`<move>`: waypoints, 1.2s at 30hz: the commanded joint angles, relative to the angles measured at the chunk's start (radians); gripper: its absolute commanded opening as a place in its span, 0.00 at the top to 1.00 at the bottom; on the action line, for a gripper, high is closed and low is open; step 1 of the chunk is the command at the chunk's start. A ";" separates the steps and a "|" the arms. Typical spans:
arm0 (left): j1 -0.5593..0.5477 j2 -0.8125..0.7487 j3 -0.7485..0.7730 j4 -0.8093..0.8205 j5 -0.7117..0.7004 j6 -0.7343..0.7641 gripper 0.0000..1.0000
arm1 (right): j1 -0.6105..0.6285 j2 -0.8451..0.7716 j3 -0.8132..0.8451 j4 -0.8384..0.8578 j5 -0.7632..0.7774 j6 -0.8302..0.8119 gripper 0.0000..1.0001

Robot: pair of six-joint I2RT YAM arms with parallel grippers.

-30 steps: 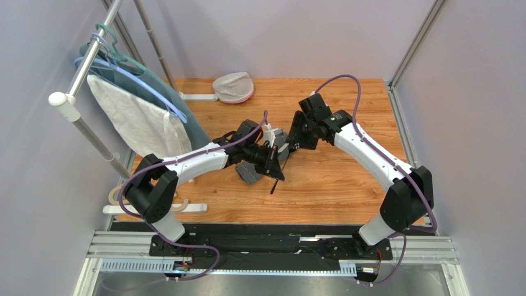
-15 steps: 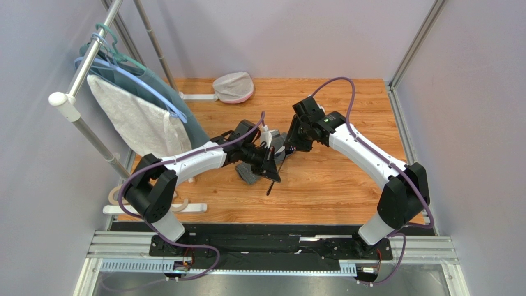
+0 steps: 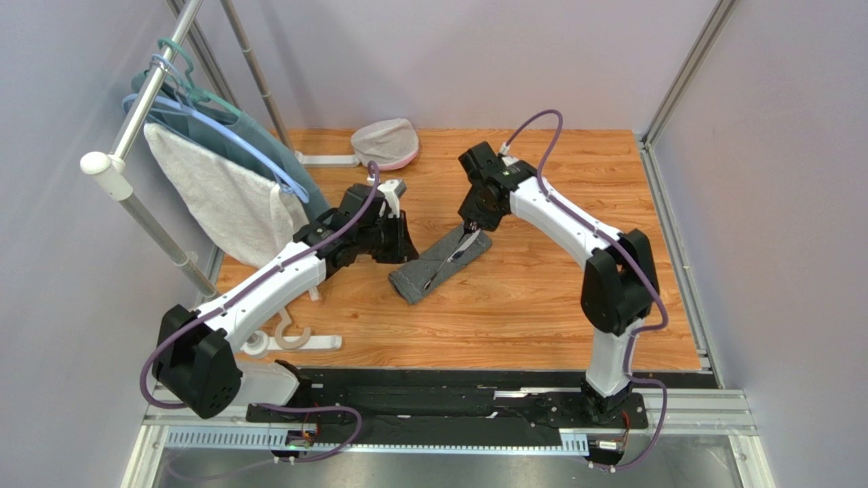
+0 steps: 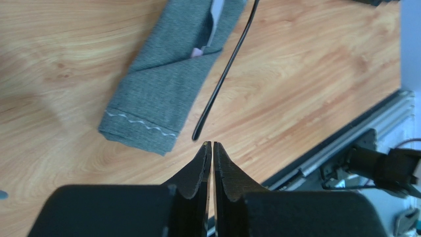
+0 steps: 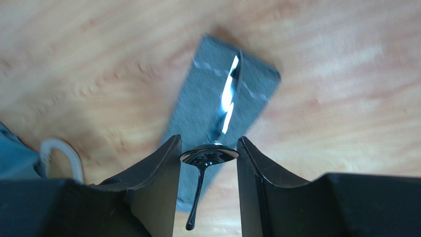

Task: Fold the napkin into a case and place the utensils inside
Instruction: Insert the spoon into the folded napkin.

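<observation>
The case (image 3: 413,285) is a narrow folded dark grey cloth lying slanted mid-table, with a silver utensil (image 5: 228,98) sticking out of its far end. It also shows in the left wrist view (image 4: 168,94) and the right wrist view (image 5: 197,118). My right gripper (image 3: 471,226) hovers over the case's far end, shut on the bowl of the black spoon (image 5: 208,154). The spoon's handle (image 4: 225,74) hangs down along the case. My left gripper (image 3: 402,249) is shut and empty, just left of the case, its tips (image 4: 211,144) near the handle's end.
A rack at the left holds a white towel (image 3: 229,198) and a teal garment (image 3: 318,208) on hangers. A pale round cloth item (image 3: 385,142) lies at the back. A wooden hanger (image 3: 285,338) lies at the front left. The black base rail (image 4: 356,133) runs along the near edge.
The left gripper let go of the black spoon and drew back to the left. The right gripper now holds the spoon by its bowl and has come lower over the case.
</observation>
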 commanded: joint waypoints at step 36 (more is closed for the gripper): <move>0.021 0.259 -0.174 0.173 -0.267 -0.123 0.98 | -0.107 0.352 0.386 -0.089 -0.023 0.042 1.00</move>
